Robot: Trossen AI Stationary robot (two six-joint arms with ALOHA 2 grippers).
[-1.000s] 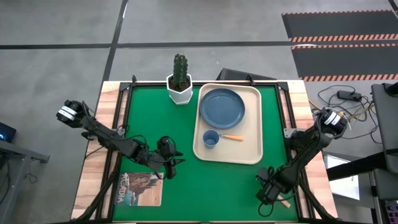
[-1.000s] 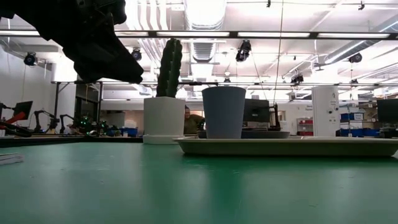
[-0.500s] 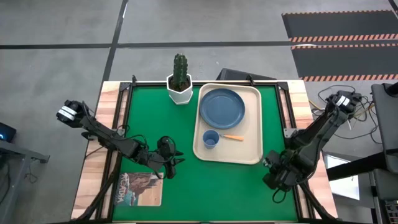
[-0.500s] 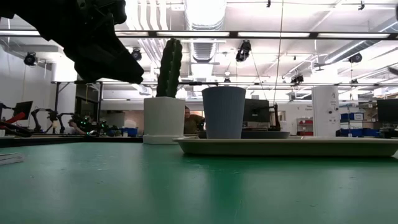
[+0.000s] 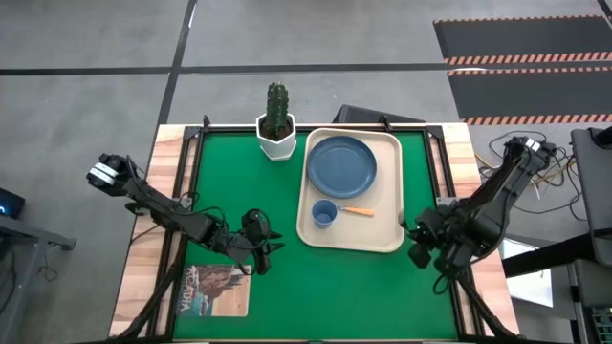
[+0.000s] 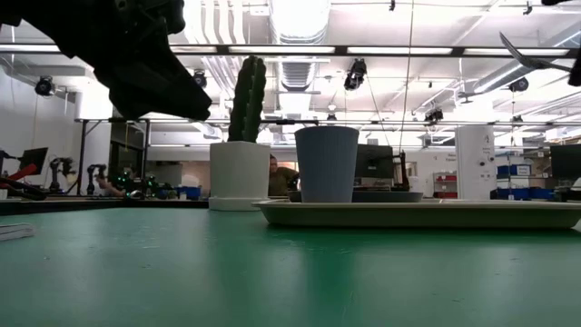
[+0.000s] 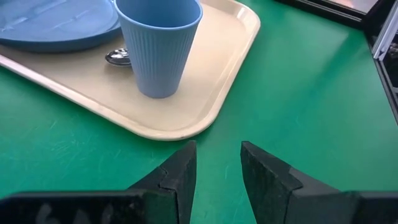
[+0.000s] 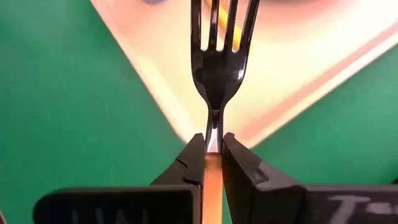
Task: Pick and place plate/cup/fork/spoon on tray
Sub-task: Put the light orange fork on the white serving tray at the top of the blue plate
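The cream tray [image 5: 384, 196] lies on the green mat and holds the slate-blue plate [image 5: 341, 165], the light-blue cup [image 5: 324, 213] and the orange-handled spoon [image 5: 360, 211]. My right gripper [image 5: 417, 247] hovers at the tray's near right corner, shut on the fork [image 8: 221, 37]. The fork's tines reach out over that corner and show high up in the low view [image 6: 534, 60]. My left gripper [image 5: 260, 245] hangs open and empty over the mat left of the tray, short of the cup [image 7: 159, 43]. My right gripper pinches the fork between its two fingers [image 8: 194, 157] where the orange handle meets the metal neck [image 8: 213, 142]. The fork lies along the fingers, tines pointing forward past the fingertips. It is lifted clear above the tray's corner.
A white hexagonal cactus pot [image 5: 277, 132] stands at the far edge, left of the tray. A printed booklet [image 5: 214, 290] lies at the near left corner. Open green mat lies between my two grippers.
My right gripper has carried the fork from the table's near right corner toward the far edge and up to the tray's near right corner. The fork's tines have come into the low view at the top right. My left arm has kept still.
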